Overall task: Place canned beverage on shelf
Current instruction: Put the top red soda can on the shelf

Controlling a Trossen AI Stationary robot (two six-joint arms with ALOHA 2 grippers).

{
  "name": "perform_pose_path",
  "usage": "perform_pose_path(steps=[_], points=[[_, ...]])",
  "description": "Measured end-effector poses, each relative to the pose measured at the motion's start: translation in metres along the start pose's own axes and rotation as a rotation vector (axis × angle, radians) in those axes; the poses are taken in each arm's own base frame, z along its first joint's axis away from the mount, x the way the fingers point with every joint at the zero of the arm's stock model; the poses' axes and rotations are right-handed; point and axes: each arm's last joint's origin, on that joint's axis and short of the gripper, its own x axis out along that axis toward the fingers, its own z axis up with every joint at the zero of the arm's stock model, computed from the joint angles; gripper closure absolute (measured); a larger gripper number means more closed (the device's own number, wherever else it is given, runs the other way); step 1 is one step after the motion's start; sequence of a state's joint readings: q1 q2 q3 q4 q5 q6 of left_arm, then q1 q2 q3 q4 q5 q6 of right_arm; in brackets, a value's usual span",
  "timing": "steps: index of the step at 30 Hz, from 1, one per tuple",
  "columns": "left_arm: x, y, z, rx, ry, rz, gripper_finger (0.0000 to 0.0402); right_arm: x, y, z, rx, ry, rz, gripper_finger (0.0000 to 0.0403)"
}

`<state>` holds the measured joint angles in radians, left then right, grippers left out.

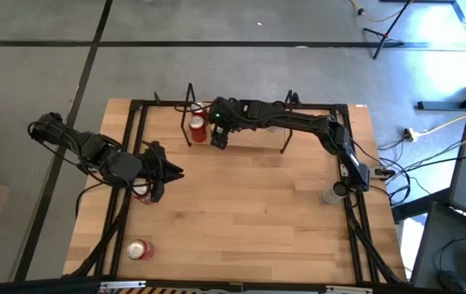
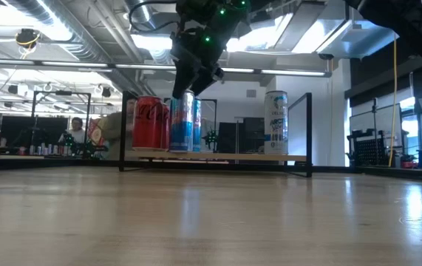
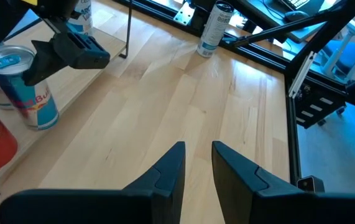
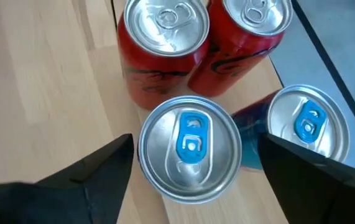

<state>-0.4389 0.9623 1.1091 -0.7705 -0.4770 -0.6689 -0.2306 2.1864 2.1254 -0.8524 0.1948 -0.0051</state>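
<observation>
Blue can (image 4: 190,149) upright on shelf (image 2: 218,157), right gripper (image 4: 193,171) fingers spread around it, untouching

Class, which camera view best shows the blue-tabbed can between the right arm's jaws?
The right wrist view: the blue-tabbed can sits mid-frame, its top clear, the open jaws apart from it. The low view shows its side on the shelf; the left wrist view shows it from farther off; the high view hides it.
</observation>
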Motion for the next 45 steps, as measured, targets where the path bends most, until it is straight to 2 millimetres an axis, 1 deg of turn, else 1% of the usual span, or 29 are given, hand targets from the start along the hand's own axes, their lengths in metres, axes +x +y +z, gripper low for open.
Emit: perform_pose_path(steps=[2, 4, 8, 9, 11, 14, 16, 19, 24, 27, 30, 33, 38, 41, 45], points=[[0.000, 0.000, 0.000, 0.000, 0.000, 0.000, 0.0327, -0.004, 0.000, 0.001, 0.000, 0.007, 0.001, 0.0074], [0.000, 0.000, 0.000, -0.001, 0.000, 0.000, 0.0327, -0.016, 0.000, 0.006, -0.004, 0.010, 0.007, 0.0079], [0.000, -0.001, 0.002, -0.010, -0.014, -0.011, 0.0327, -0.055, 0.007, 0.020, -0.024, -0.003, 0.070, 0.0086], [0.000, -0.002, 0.002, -0.015, -0.022, -0.017, 0.0327, -0.063, 0.012, 0.021, -0.028, -0.014, 0.093, 0.0086], [0.000, -0.003, 0.004, -0.009, -0.039, -0.023, 0.0327, -0.085, 0.023, 0.020, -0.022, -0.059, 0.139, 0.0086], [0.002, 0.001, 0.007, -0.017, -0.062, 0.012, 0.0323, -0.119, 0.041, 0.022, -0.026, -0.147, 0.190, 0.0087], [0.003, 0.005, 0.009, -0.024, -0.063, 0.031, 0.0307, -0.138, 0.056, 0.020, -0.051, -0.175, 0.195, 0.0087], [0.006, 0.007, 0.011, -0.031, -0.030, -0.001, 0.0266, -0.151, 0.081, 0.010, -0.105, -0.146, 0.201, 0.0087], [0.008, 0.011, 0.010, -0.038, 0.042, -0.054, 0.0176, -0.165, 0.120, -0.012, -0.138, -0.060, 0.255, 0.0087], [0.008, 0.018, 0.004, -0.109, 0.121, 0.000, 0.0123, -0.164, 0.144, -0.029, -0.138, -0.009, 0.262, 0.0087], [0.006, 0.023, -0.006, -0.197, 0.261, 0.026, 0.0088, -0.158, 0.164, -0.049, -0.124, 0.040, 0.210, 0.0086], [0.001, 0.029, -0.020, -0.282, 0.416, 0.097, 0.0075, -0.154, 0.180, -0.068, -0.093, 0.073, 0.172, 0.0086], [-0.013, 0.038, -0.040, -0.409, 0.597, 0.306, 0.0078, -0.144, 0.202, -0.095, -0.048, 0.125, 0.147, 0.0086], [-0.020, 0.040, -0.046, -0.470, 0.651, 0.391, 0.0082, -0.141, 0.211, -0.103, -0.011, 0.126, 0.143, 0.0086], [-0.025, 0.042, -0.052, -0.507, 0.684, 0.462, 0.0083, -0.145, 0.219, -0.107, 0.015, 0.102, 0.142, 0.0086]])
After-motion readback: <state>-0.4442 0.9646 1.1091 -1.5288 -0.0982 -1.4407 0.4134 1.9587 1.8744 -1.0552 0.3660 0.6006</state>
